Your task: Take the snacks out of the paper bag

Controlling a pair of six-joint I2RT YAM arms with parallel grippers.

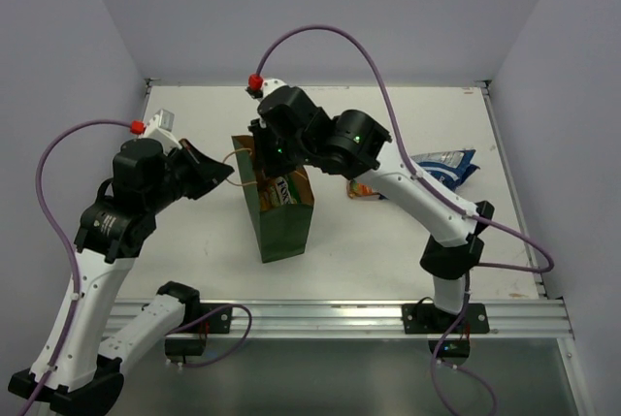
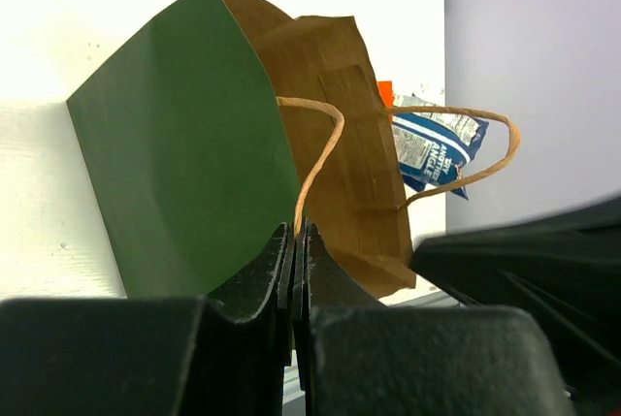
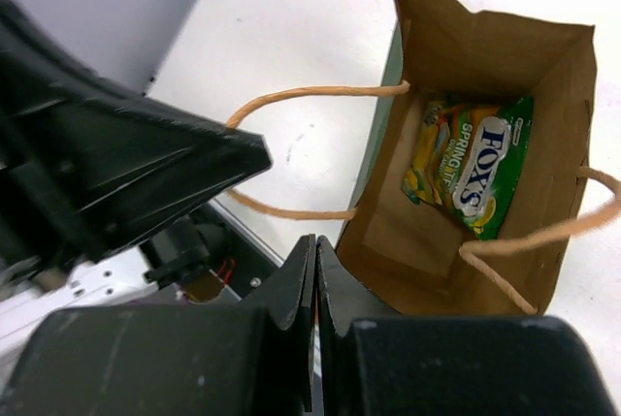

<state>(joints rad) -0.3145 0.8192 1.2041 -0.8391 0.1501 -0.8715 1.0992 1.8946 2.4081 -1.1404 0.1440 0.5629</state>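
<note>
The dark green paper bag (image 1: pixel 286 227) stands open in the middle of the table. My left gripper (image 1: pixel 223 172) is shut on one of its thin loop handles (image 2: pixel 315 159), just left of the bag (image 2: pixel 184 164). My right gripper (image 1: pixel 260 152) is over the bag's opening, jaws closed with nothing between them. A green-and-yellow snack packet (image 3: pixel 471 164) lies inside the bag on its brown floor (image 3: pixel 408 241) and also shows from above (image 1: pixel 281 189). A blue-and-white snack bag (image 1: pixel 448 166) and an orange packet (image 1: pixel 363 189) lie on the table to the right.
The white table ends at walls on the left, back and right. An aluminium rail (image 1: pixel 330 317) runs along the near edge by the arm bases. The bag's second handle (image 3: pixel 543 237) hangs loose over the opening.
</note>
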